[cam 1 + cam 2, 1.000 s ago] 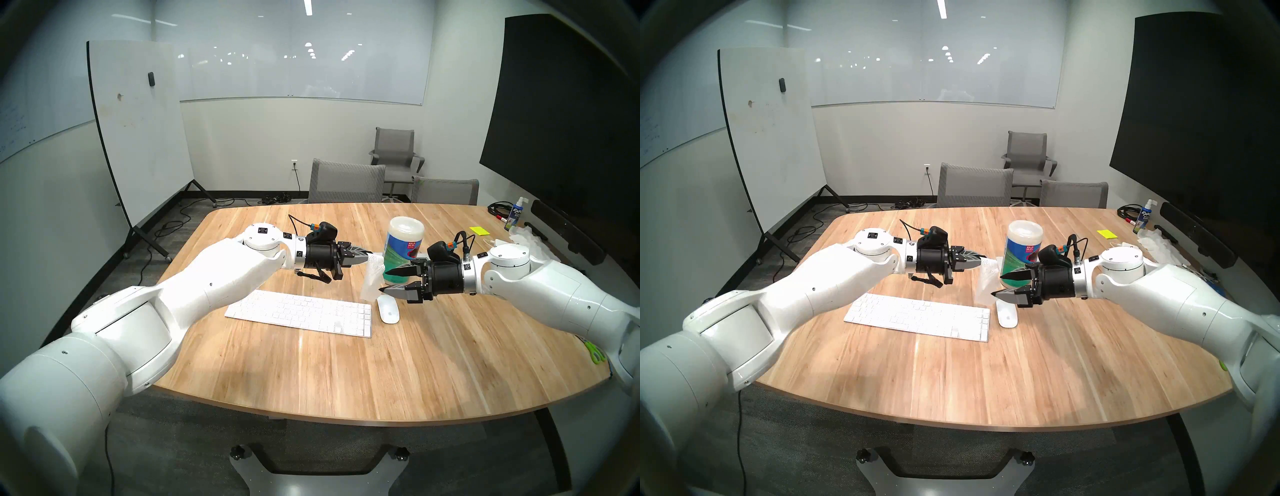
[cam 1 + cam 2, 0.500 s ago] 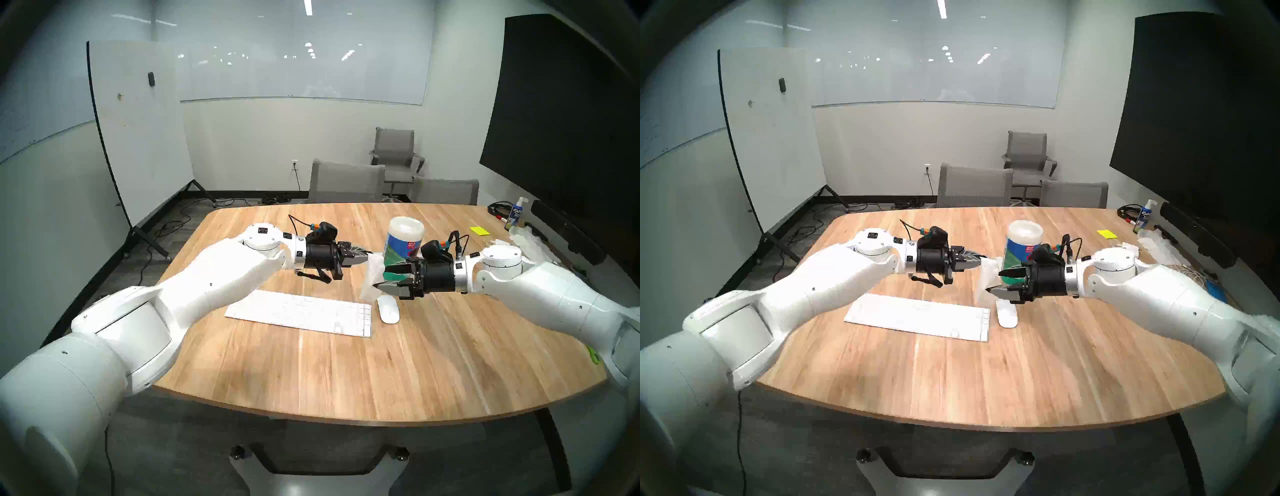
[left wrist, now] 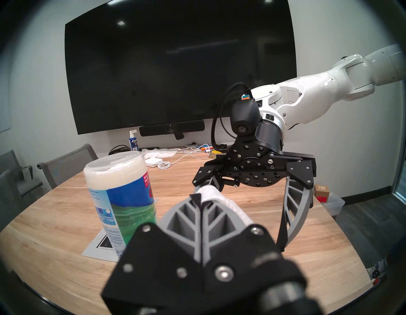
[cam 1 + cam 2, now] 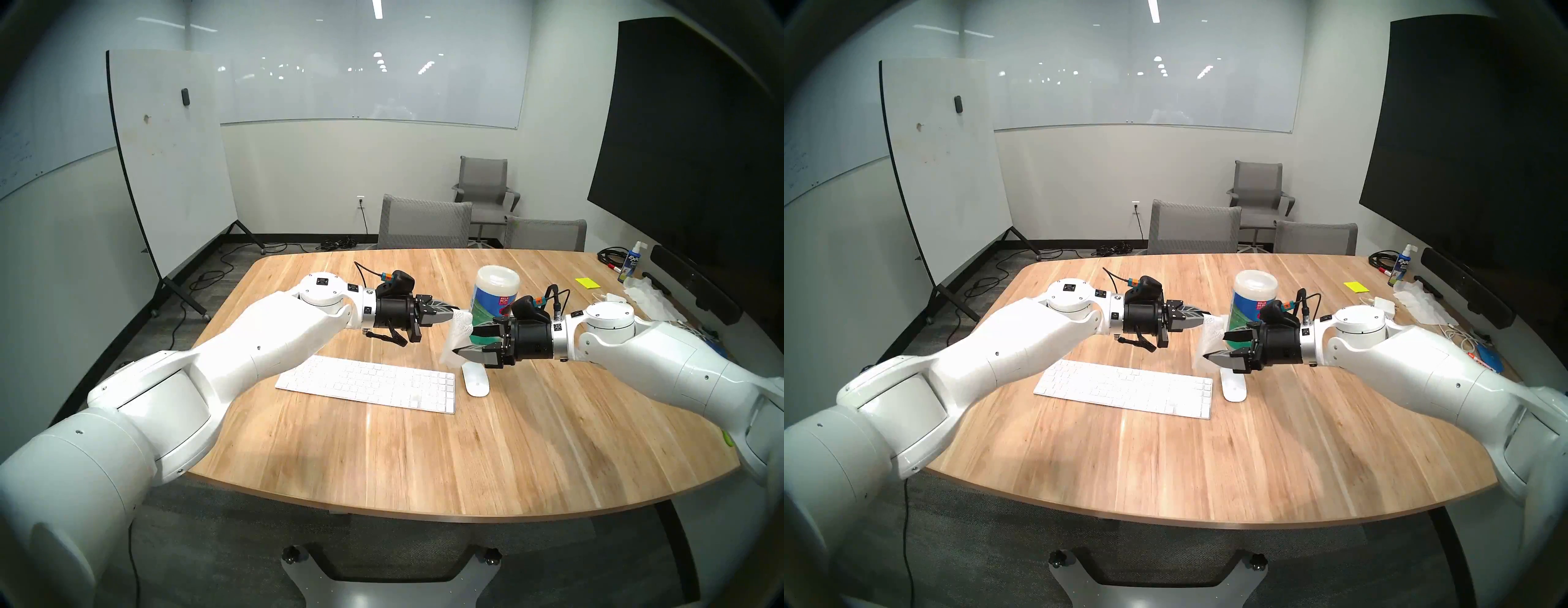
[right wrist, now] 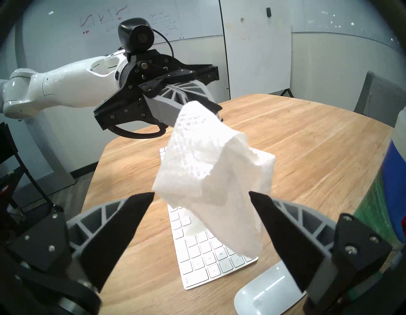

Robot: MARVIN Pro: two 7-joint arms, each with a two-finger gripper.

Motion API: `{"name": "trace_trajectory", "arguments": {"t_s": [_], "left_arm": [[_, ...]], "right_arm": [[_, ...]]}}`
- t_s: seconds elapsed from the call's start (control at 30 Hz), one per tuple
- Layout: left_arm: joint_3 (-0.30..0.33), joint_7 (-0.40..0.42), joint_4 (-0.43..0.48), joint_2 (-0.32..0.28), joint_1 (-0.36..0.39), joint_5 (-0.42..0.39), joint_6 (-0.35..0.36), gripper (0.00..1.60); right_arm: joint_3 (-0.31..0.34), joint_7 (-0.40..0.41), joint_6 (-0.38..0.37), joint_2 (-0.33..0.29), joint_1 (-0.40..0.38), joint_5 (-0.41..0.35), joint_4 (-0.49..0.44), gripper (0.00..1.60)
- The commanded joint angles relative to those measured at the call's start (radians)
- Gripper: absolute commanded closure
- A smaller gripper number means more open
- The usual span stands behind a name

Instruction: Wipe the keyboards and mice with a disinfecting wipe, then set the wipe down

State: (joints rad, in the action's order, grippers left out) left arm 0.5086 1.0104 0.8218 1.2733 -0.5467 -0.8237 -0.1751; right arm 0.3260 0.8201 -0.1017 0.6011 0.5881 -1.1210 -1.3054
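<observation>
Left gripper (image 4: pixel 453 314) is clamped tight on the top corner of the wipe (image 4: pixel 457 339), its two grey ribbed fingers pressed together with the white sheet pinched at their tips; the arm reaches level across the table toward the robot's right. From that pinch the wipe hangs down in a rumpled fold, clear of the table (image 4: pixel 382 458), its lower edge ending above the right end of the keyboard (image 4: pixel 369 383).

Right gripper (image 4: pixel 460 342) faces it from the other side with its jaws spread wide and nothing between them held. In the right wrist view its black fingertips (image 5: pixel 140 211) stand to either side of the hanging sheet's lower part, and whether either tip brushes the cloth is hard to tell from these angles.

Just behind the two grippers stands the canister (image 4: pixel 494 297), upright, with a pale cap and a blue and green label, resting on a sheet of printed paper (image 3: pixel 98 244). The keyboard lies flat near the table's middle, its number pad toward the robot's right. The mouse (image 4: pixel 476 381) sits just beside that end, apart from the keyboard and partly under the right gripper as seen from the head.

Further out, at the table's far right edge, lie a spray bottle (image 4: pixel 633 262), a yellow note pad (image 4: pixel 587 282), crumpled white cloths (image 4: pixel 649 297) and some cables (image 3: pixel 167 163).
</observation>
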Motion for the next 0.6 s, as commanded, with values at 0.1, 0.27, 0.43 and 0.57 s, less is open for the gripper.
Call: {"name": "trace_trajectory", "arguments": {"t_s": [0.1, 0.27, 0.43, 0.57], "left_arm": [[0.028, 0.010, 0.015, 0.014, 0.010, -0.035, 0.009, 1.60], [0.026, 0.005, 0.002, 0.026, 0.010, -0.040, 0.026, 1.60], [0.033, 0.005, -0.001, 0.030, 0.005, -0.046, 0.018, 1.60], [0.050, 0.029, -0.010, 0.035, -0.001, -0.074, 0.021, 1.19]], "right_arm": [[0.014, 0.001, 0.008, -0.003, -0.006, -0.013, -0.009, 0.80], [0.015, 0.001, 0.010, -0.003, -0.002, -0.015, -0.008, 1.20], [0.015, 0.003, 0.013, -0.002, 0.000, -0.016, -0.004, 1.60], [0.016, 0.007, 0.016, -0.001, 0.001, -0.019, 0.002, 1.60]]}}
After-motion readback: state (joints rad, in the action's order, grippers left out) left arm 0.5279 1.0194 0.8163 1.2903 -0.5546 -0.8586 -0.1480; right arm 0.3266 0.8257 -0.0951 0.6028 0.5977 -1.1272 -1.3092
